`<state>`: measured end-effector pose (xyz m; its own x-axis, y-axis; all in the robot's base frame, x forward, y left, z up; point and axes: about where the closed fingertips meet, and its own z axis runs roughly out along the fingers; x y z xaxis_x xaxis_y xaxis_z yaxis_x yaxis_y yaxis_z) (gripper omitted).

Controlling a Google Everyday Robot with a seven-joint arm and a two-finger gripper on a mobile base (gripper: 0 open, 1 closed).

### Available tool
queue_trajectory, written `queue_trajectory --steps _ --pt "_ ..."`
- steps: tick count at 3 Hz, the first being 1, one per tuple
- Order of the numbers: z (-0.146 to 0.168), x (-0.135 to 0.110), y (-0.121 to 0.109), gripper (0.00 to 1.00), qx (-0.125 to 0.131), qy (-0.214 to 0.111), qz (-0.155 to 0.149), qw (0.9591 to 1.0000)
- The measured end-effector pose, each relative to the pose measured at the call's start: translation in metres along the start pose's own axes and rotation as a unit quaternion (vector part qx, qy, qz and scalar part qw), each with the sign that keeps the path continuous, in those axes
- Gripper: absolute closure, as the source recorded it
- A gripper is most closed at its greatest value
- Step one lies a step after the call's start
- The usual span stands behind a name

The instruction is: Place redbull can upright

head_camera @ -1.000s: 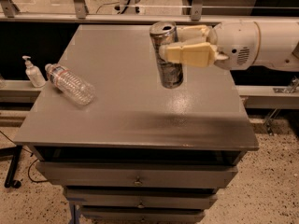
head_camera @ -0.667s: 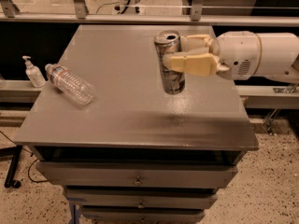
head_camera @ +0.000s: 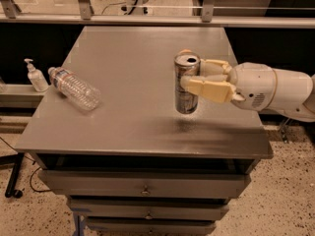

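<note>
— What is seen in the camera view?

— A flat, matte grey surface [head_camera: 128, 58] with squared edges is shown, carried on a cabinet of grey drawers [head_camera: 142, 186] fitted with small metal pulls.

— Where is the redbull can found?

— The redbull can [head_camera: 186, 85] is held upright over the right half of the surface, towards the front. A slim metal cylinder is presented, silvery and dark on its side, with a shiny round top and pull-tab turned upward. Whether its base is touching the surface or is kept just above it cannot be told; a faint dark patch is cast on the surface right beneath it.

— And the gripper?

— The gripper [head_camera: 189, 73] is brought in from the right, and the can is clamped between its two cream-coloured, blocky plastic fingers [head_camera: 209, 88], one pressed on the near side and one on the far side, at the upper part of the can. It is borne by a smooth, rounded white arm [head_camera: 266, 90].

— What else is laid out?

— A clear plastic water bottle [head_camera: 75, 88], ribbed and white-capped, is laid on its side near the left edge, well apart from the can. Beyond that edge, a small pump bottle [head_camera: 34, 76] is stood on a lower ledge.
</note>
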<state>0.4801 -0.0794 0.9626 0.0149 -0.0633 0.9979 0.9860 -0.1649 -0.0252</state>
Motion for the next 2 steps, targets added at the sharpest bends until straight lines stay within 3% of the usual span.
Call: queue_trajectory --steps 2 --pt "-0.0116 -0.0236 0.0045 1.00 0.000 0.032 0.005 0.9995"
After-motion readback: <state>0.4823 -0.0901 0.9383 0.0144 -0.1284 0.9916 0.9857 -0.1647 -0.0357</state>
